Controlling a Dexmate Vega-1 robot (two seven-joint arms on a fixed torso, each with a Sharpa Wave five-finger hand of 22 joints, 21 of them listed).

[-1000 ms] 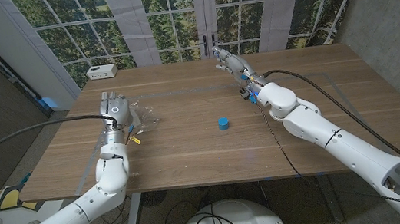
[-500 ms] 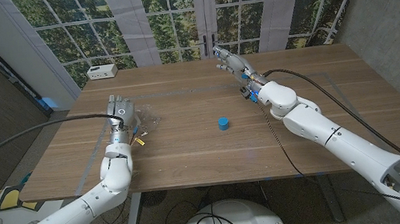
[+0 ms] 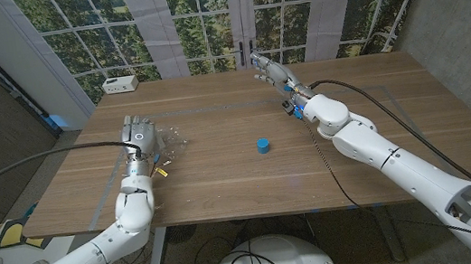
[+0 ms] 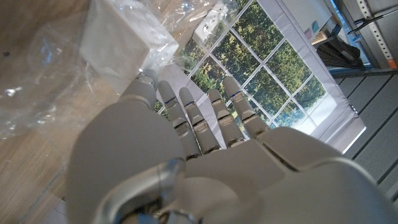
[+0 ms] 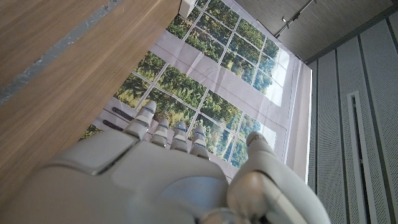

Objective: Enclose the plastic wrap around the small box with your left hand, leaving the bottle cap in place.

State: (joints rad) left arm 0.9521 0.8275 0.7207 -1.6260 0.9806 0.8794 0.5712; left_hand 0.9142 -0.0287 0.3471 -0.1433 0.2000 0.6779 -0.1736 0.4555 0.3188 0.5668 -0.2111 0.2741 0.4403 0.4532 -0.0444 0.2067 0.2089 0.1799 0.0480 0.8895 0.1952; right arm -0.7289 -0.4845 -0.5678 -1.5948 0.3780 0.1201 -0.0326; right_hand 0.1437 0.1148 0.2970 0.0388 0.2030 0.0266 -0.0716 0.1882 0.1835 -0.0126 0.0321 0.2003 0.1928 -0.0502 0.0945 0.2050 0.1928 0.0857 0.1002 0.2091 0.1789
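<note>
My left hand [image 3: 138, 132] is over the plastic wrap [image 3: 169, 141] near the tabletop's left edge, about midway along it, fingers pointing toward the far side. In my left wrist view the fingers [image 4: 186, 112] lie straight and close together, reaching toward the small box [image 4: 121, 43], a white block lying in the crinkled clear wrap [image 4: 37, 93] on the wood. Whether the fingertips touch the film I cannot tell.

I take this to be the end of the wrapping step: the film lies loose around the box. Next I need the hand open and clear of the wrap without shoving the box along the tabletop.

The blue bottle cap [image 3: 262, 145] sits near the tabletop's middle, well apart from the wrap, and should stay there.

My right hand [image 3: 271, 72] is held at the far edge, fingers extended and grasping nothing; it has no part in this.
</note>
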